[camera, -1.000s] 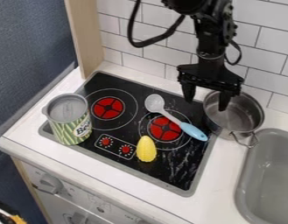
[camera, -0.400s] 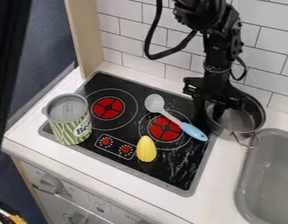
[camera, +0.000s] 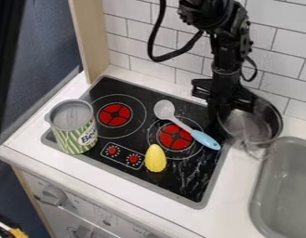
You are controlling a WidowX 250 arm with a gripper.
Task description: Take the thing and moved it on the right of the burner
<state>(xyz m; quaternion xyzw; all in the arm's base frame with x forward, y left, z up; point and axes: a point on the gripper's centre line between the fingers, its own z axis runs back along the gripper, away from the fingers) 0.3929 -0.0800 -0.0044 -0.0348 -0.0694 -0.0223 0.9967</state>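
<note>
Now gripper (camera: 221, 113) is seen lowered to near rim of pot (camera: 257, 126); whether open or closed cannot be told. Pot, right of burner (camera: 175, 137) by sink (camera: 287, 186), is newly blurred, apparently being nudged; placement is judged unfinished.

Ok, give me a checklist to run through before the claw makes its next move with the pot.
1. Claw at the pot: ok, at its stove-side rim.
2. Firm hold on that rim: cannot tell.
3. Pot right of the spoon's burner: ok.
4. Pot's base flat on the counter: cannot tell.
5. Burner free of utensils: not ok, the spoon lies across it, handle toward the pot.
6. Corn away from the claw: ok, it lies nearer the stove's front.
</note>
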